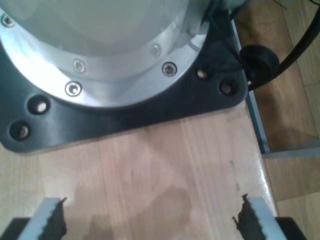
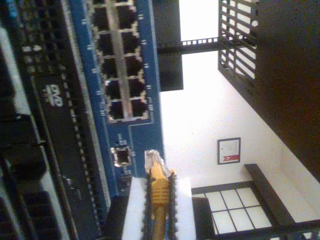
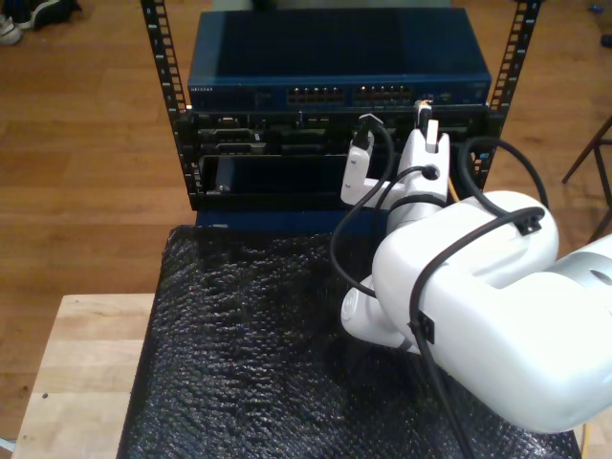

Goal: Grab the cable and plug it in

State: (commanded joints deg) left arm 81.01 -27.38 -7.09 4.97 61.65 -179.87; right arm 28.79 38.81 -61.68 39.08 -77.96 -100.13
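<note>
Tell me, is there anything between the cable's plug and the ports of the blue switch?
Nothing visible. My second gripper holds the cable, its clear plug facing the blue switch with open space between.

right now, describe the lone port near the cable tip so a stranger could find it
Start at the blue network switch in the rack, then follow its double row of ports to the end. Past that block sits a single port, just ahead of the cable clamped in my second pincer. It stands alone, metal-framed, unlike the paired ports.

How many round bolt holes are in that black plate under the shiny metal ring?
4: two holes at one corner of the flat black metal plate, two at another; more may be hidden.
</note>
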